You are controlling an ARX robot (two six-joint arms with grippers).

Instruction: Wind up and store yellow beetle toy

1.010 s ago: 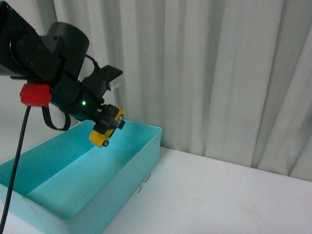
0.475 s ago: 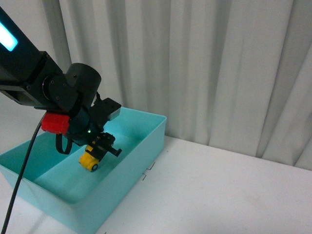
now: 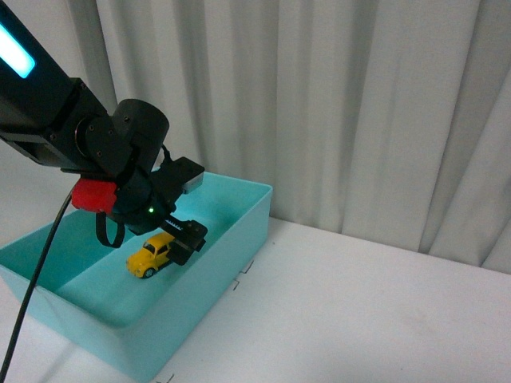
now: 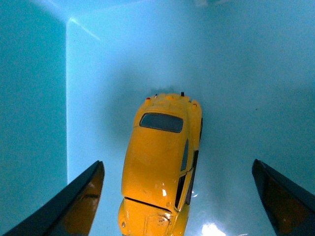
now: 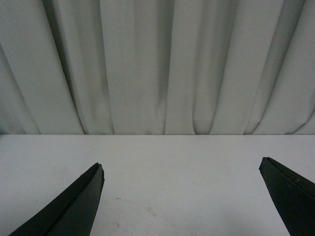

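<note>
The yellow beetle toy (image 4: 160,167) sits in the blue box (image 3: 254,219), between the left fingers (image 4: 81,199), which are wide apart and not touching it. If they go up crooked, one could bump it. The right fingers (image 5: 74,206) are apart too, holding nothing.

The yellow beetle toy (image 4: 157,162) has glossy, smooth paint with small highlights. The turquoise bin (image 3: 214,279) looks like smooth plastic with a soft sheen; the white tabletop (image 3: 359,319) is matt, the curtain (image 3: 359,112) pleated cloth.
</note>
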